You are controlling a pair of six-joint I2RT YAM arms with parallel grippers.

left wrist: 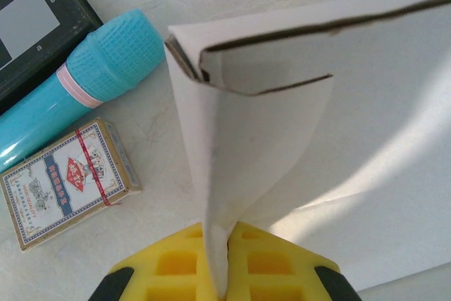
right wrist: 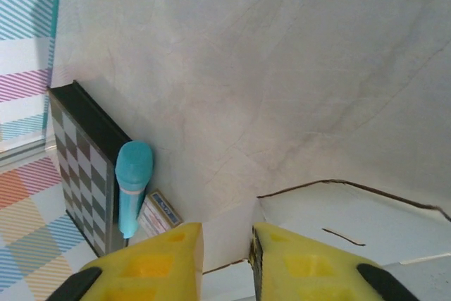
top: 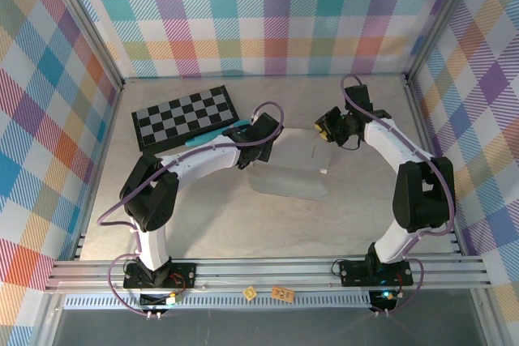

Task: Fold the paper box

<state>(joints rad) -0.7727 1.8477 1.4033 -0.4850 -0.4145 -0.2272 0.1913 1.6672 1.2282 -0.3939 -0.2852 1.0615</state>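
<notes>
The paper box [top: 292,172] is a white creased card sheet lying mid-table with some flaps raised. My left gripper [top: 266,142] is at its left edge. In the left wrist view the left gripper [left wrist: 227,234] is shut on a raised side panel of the paper box [left wrist: 317,103], which stands on edge between the yellow fingers [left wrist: 282,262]. My right gripper [top: 326,127] is at the box's far right corner. In the right wrist view the right gripper [right wrist: 227,244] has its jaws apart, and a small upright flap of the paper box [right wrist: 352,216] stands in the gap.
A black-and-grey checkerboard [top: 185,116] lies at the back left. A teal cylinder [left wrist: 91,82] and a small pack of cards [left wrist: 63,181] sit between the board and the box. Plaid walls close off three sides. Two small tags [top: 282,292] rest on the front rail.
</notes>
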